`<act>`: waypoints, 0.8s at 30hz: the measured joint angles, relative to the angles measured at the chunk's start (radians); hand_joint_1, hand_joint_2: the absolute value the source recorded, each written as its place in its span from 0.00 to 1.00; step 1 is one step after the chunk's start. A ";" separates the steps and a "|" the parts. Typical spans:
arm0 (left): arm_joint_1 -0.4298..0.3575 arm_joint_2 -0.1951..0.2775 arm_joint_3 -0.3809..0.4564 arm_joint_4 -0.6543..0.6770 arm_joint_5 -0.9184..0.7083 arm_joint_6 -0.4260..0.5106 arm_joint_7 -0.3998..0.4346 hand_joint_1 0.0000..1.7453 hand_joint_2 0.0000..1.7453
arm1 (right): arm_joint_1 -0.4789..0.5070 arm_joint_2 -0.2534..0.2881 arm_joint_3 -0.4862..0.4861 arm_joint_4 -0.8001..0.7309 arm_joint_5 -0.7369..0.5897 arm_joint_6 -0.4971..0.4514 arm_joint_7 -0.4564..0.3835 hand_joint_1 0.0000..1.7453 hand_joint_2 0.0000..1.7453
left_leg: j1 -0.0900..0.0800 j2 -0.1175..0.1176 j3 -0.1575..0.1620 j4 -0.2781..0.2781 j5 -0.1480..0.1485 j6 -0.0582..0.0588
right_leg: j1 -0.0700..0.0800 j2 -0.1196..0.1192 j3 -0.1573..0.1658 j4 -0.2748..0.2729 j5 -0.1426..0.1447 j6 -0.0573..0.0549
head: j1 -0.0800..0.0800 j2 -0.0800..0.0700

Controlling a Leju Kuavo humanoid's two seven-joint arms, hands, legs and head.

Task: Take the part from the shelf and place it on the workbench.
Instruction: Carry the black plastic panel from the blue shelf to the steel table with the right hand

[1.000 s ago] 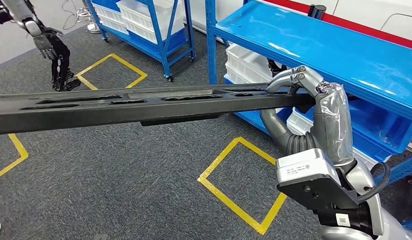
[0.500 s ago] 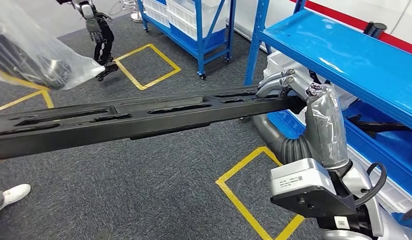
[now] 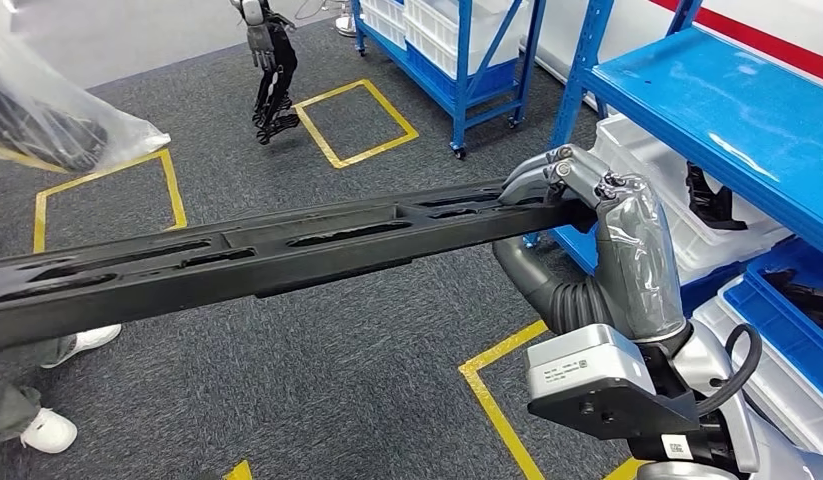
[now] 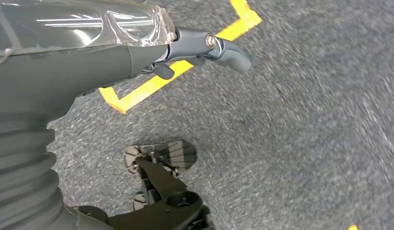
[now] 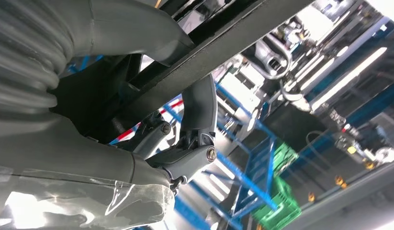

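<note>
While its fingers (image 3: 547,175) wrap over the top edge, the right hand (image 3: 577,190) grips one end of the part (image 3: 287,250), a long, flat black beam with slotted recesses and a matte, rough finish, held level above grey carpet (image 3: 337,380) marked with yellow tape squares (image 3: 355,122). Glossy blue steel shelves (image 3: 727,110) hold white plastic bins (image 3: 677,200). Seen from its wrist camera, the left hand (image 4: 199,48) hangs over the carpet, dark fingers extended open, holding nothing.
</note>
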 joint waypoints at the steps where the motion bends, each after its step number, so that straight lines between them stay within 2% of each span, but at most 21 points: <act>1: -0.001 0.000 0.001 0.000 0.000 0.000 0.000 0.00 1.00 | 0.000 0.000 0.000 -0.002 0.000 0.000 0.000 1.00 1.00 | -0.004 0.023 0.035 -0.065 0.025 0.006 | 0.001 -0.008 0.004 0.000 -0.003 0.002 | 0.000 0.000; 3: -0.004 0.000 0.002 0.000 -0.002 0.000 0.000 0.00 1.00 | 0.001 0.000 0.001 -0.006 0.000 0.000 0.000 1.00 1.00 | -0.016 0.062 0.087 -0.166 0.054 0.020 | 0.006 -0.024 0.010 0.000 -0.010 0.010 | 0.000 0.000; 4: -0.005 0.000 0.002 0.000 -0.003 0.000 0.000 0.00 1.00 | 0.002 0.000 0.001 -0.007 0.000 0.000 0.000 1.00 1.00 | -0.022 0.072 0.097 -0.189 0.057 0.026 | 0.009 -0.033 0.013 -0.001 -0.013 0.015 | 0.001 0.000; 6: -0.003 0.000 0.002 0.000 -0.003 0.000 0.001 0.00 1.00 | 0.004 -0.001 0.002 -0.009 0.000 0.000 0.000 1.00 1.00 | -0.024 0.051 0.098 -0.198 0.057 0.036 | 0.010 -0.050 0.019 -0.005 -0.018 0.025 | 0.002 0.000; 7: -0.002 0.000 0.002 0.000 -0.003 0.000 0.001 0.00 1.00 | 0.005 -0.001 0.002 -0.011 0.000 0.001 0.000 1.00 1.00 | -0.023 0.039 0.101 -0.203 0.059 0.042 | 0.008 -0.044 0.021 -0.002 -0.025 0.029 | 0.002 0.000; 8: -0.001 -0.001 0.003 0.000 -0.003 0.000 0.001 0.00 1.00 | 0.006 -0.001 0.002 -0.013 0.000 0.002 0.000 1.00 1.00 | -0.020 0.027 0.105 -0.209 0.062 0.047 | 0.007 -0.028 0.015 0.016 -0.039 0.032 | 0.002 0.000; 9: -0.002 -0.001 0.003 0.000 -0.003 0.000 0.001 0.00 1.00 | 0.008 -0.002 0.002 -0.014 0.000 0.002 0.000 1.00 1.00 | -0.017 0.015 0.110 -0.214 0.065 0.053 | 0.006 -0.005 -0.002 0.058 -0.064 0.035 | 0.004 0.000; 10: -0.004 -0.002 0.003 0.000 -0.003 0.000 0.001 0.00 1.00 | 0.010 -0.003 0.002 -0.015 0.000 0.003 0.000 1.00 1.00 | -0.015 0.003 0.111 -0.216 0.066 0.056 | 0.005 0.021 -0.031 0.121 -0.095 0.035 | 0.006 0.000; 11: -0.005 -0.002 0.003 0.000 -0.003 0.000 0.001 0.00 1.00 | 0.014 -0.004 0.002 -0.016 0.000 0.005 0.000 1.00 1.00 | -0.015 -0.011 0.112 -0.216 0.066 0.058 | 0.005 0.035 -0.069 0.193 -0.126 0.036 | 0.007 0.000; 12: -0.006 -0.002 0.003 0.000 -0.003 0.000 0.000 0.00 1.00 | 0.018 -0.005 0.002 -0.017 0.000 0.007 0.000 1.00 1.00 | -0.014 -0.025 0.112 -0.215 0.065 0.059 | 0.005 0.042 -0.103 0.255 -0.145 0.038 | 0.009 0.000; 13: -0.005 -0.002 0.003 0.000 -0.003 0.000 0.000 0.00 1.00 | 0.022 -0.005 0.002 -0.017 0.000 0.010 0.001 1.00 1.00 | -0.013 -0.040 0.113 -0.214 0.065 0.059 | 0.004 0.044 -0.125 0.285 -0.145 0.041 | 0.009 0.000; 14: -0.004 -0.002 0.003 0.000 -0.003 0.000 -0.001 0.00 1.00 | 0.024 -0.006 0.002 -0.017 0.000 0.012 0.001 1.00 1.00 | -0.011 -0.055 0.113 -0.213 0.064 0.058 | 0.002 0.045 -0.128 0.276 -0.125 0.043 | 0.009 0.000; 15: -0.003 -0.002 0.003 0.000 -0.003 0.000 -0.002 0.00 1.00 | 0.025 -0.006 0.003 -0.018 0.000 0.014 0.001 1.00 1.00 | -0.009 -0.070 0.114 -0.210 0.062 0.055 | -0.002 0.051 -0.111 0.227 -0.087 0.046 | 0.009 0.000; 16: -0.003 -0.002 0.003 0.000 -0.004 0.000 -0.002 0.00 1.00 | 0.025 -0.006 0.003 -0.018 0.000 0.015 0.001 1.00 1.00 | -0.005 -0.085 0.114 -0.204 0.058 0.050 | -0.008 0.066 -0.084 0.157 -0.046 0.050 | 0.010 0.000; 17: -0.004 -0.002 0.003 0.000 -0.004 0.000 -0.002 0.00 1.00 | 0.025 -0.006 0.003 -0.018 0.000 0.015 0.001 1.00 1.00 | -0.004 -0.099 0.111 -0.196 0.053 0.043 | -0.013 0.090 -0.056 0.093 -0.017 0.053 | 0.010 0.000; 18: -0.004 -0.002 0.004 0.000 -0.004 0.001 -0.002 0.00 1.00 | 0.026 -0.006 0.003 -0.019 0.000 0.015 0.001 1.00 1.00 | -0.002 -0.112 0.106 -0.189 0.050 0.036 | -0.017 0.109 -0.038 0.047 0.001 0.051 | 0.011 0.000; 19: -0.003 -0.002 0.004 0.000 -0.004 0.001 -0.002 0.00 1.00 | 0.026 -0.007 0.003 -0.020 0.000 0.016 0.001 1.00 1.00 | -0.001 -0.122 0.101 -0.184 0.048 0.029 | -0.017 0.122 -0.029 0.027 0.004 0.047 | 0.011 0.000; 20: -0.002 -0.002 0.004 0.000 -0.004 0.002 -0.002 0.00 1.00 | 0.026 -0.007 0.003 -0.021 0.000 0.016 0.001 1.00 1.00 | 0.000 -0.132 0.097 -0.183 0.049 0.023 | -0.014 0.123 -0.029 0.025 0.001 0.040 | 0.011 0.000; 21: 0.001 -0.002 0.004 0.000 -0.004 0.002 -0.002 0.00 1.00 | 0.026 -0.007 0.003 -0.022 0.000 0.017 0.001 1.00 1.00 | 0.003 -0.140 0.094 -0.185 0.051 0.018 | -0.012 0.111 -0.029 0.026 0.002 0.030 | 0.011 0.000; 22: 0.004 -0.003 0.004 0.000 -0.004 0.002 -0.002 0.00 1.00 | 0.025 -0.007 0.003 -0.023 0.000 0.018 0.001 1.00 1.00 | 0.004 -0.132 0.092 -0.182 0.049 0.014 | -0.011 0.100 -0.027 0.025 0.003 0.023 | 0.011 0.000; 24: 0.004 -0.004 0.004 0.000 -0.005 0.003 -0.002 0.00 1.00 | 0.023 -0.007 0.003 -0.024 0.001 0.020 0.001 1.00 1.00 | 0.002 -0.083 0.067 -0.128 0.020 0.007 | -0.010 0.077 -0.023 0.022 0.004 0.009 | 0.006 0.000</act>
